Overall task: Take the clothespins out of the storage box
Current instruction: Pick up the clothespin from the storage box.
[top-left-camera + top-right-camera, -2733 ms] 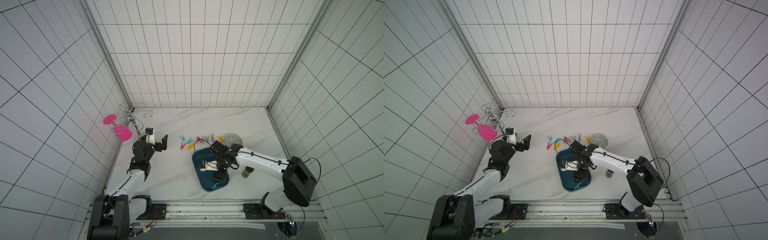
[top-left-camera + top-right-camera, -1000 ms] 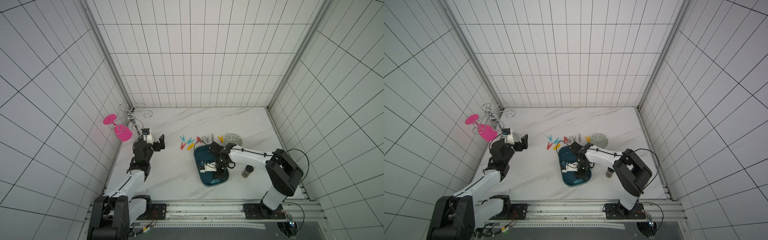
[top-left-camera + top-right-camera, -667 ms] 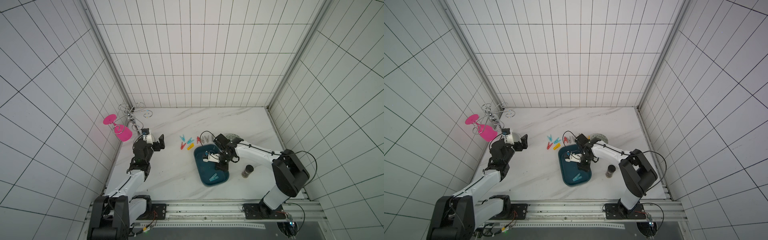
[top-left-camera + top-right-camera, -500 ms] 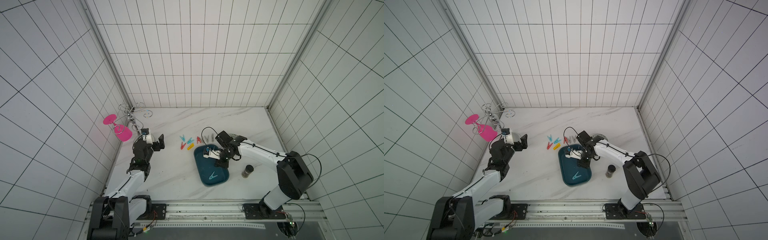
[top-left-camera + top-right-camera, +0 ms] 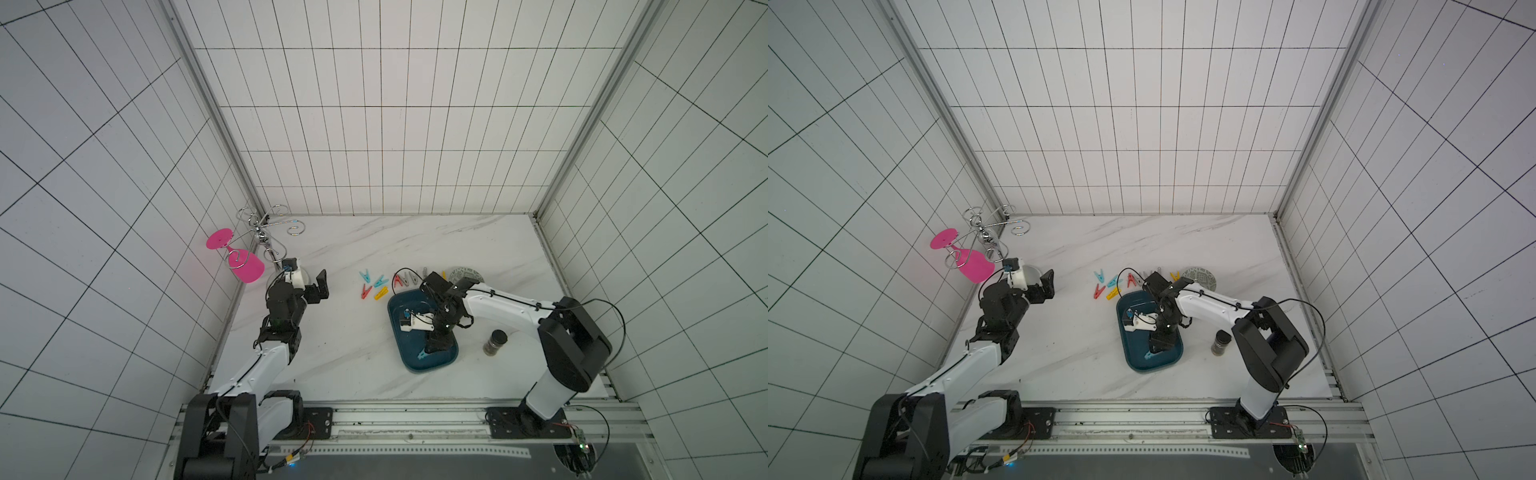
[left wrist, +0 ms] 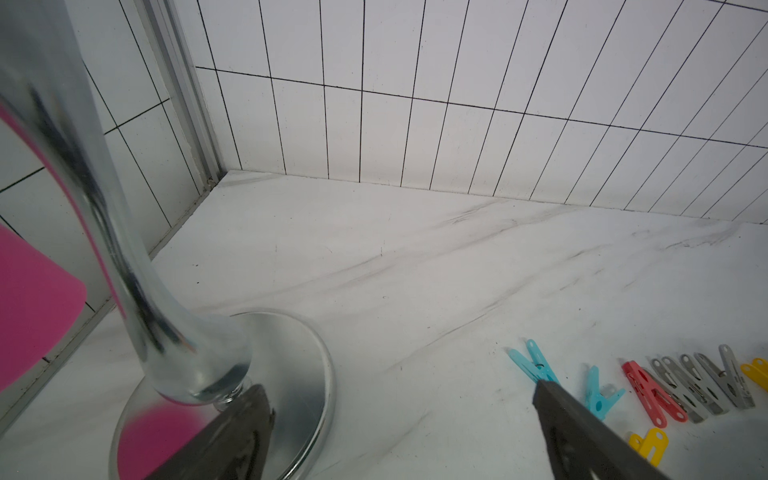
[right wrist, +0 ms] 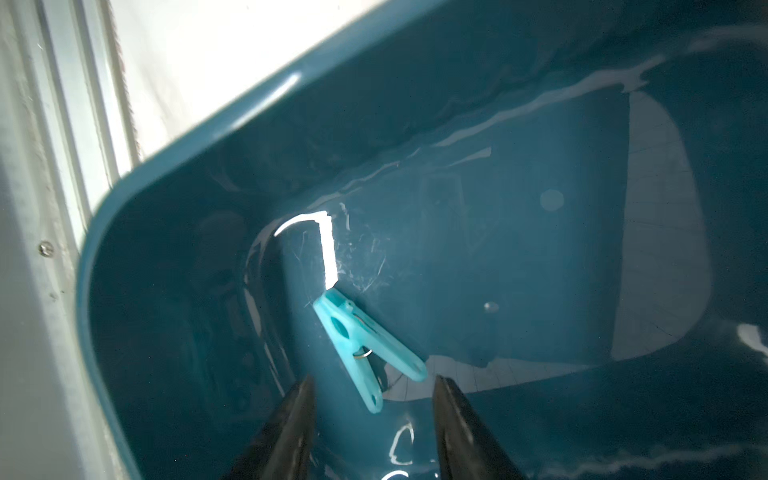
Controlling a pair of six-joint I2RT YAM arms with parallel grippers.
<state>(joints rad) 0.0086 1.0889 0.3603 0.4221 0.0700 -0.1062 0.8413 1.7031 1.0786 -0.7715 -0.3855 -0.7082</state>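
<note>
Inside the storage box [image 7: 187,166] — blue clothespin [image 7: 361,340] just ahead of the spread right end effector [image 7: 374,378].

Watching remotely, in both top views the right gripper [image 5: 432,349] hangs over the storage box [image 5: 409,358]. It covers most of the light-blue clothespin [image 5: 421,355], so I see only one tip. The right arm crosses the patterned bowl [image 5: 466,273] and the grey clothespins [image 5: 410,279], and I cannot count those.

On the right wrist view the fingers [image 7: 291,424] and the box run past the frame.

On the left wrist view the chrome stand [image 6: 83,187] and pink glass [image 6: 33,299] are blurred and cropped. A yellow clothespin [image 6: 759,372] is cut by the edge. One finger [image 6: 582,428] of the left gripper [image 6: 399,386] hides part of a blue clothespin [image 6: 534,361].

What the dark jar [image 5: 494,341] holds is too small for me to tell.
</note>
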